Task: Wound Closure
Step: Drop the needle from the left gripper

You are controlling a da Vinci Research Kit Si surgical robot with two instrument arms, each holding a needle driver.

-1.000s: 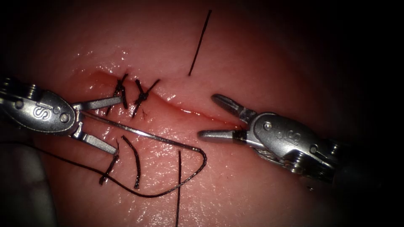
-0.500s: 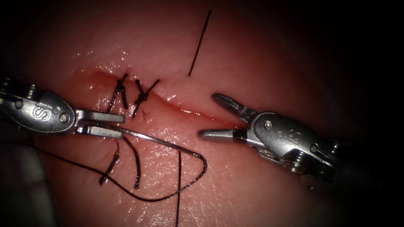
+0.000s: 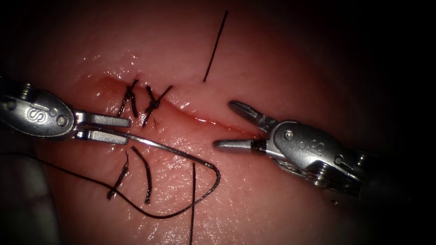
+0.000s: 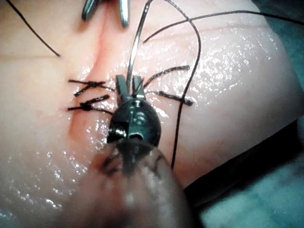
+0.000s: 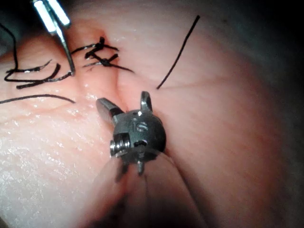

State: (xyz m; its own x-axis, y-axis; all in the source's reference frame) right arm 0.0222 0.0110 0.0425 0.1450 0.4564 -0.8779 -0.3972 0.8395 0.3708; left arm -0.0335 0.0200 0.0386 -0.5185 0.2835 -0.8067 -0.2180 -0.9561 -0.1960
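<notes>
The needle (image 3: 168, 147) lies across the tissue (image 3: 281, 68) just below the cut (image 3: 204, 120) in the endoscope view, its curve running from the left gripper out toward the middle of the wound. None of it looks buried; it seems to rest on the surface, free of the tissue. A second ago the left gripper (image 3: 102, 128) stood wide open around that end of the needle. Half a second ago its jaws had come together, and now they are clamped on the needle near its tip end. The left tool has also drawn back a little toward the left since then, and the needle has shifted with it.

From the needle's far end the thread (image 3: 154, 214) curls down and back to the left in a long loop over the lower lip of the wound. That loop sits slightly slacker than before.

The right gripper (image 3: 229, 127) has not moved. It waits at the right stretch of the cut with its jaws spread apart, holding nothing.

To my eye, the needle is secured again in the left tool.

Two finished stitches (image 3: 141, 102) cross the left part of the cut, with cut ends of thread (image 3: 136, 174) lying below them. A loose piece of thread (image 3: 215, 45) rests above the wound.
</notes>
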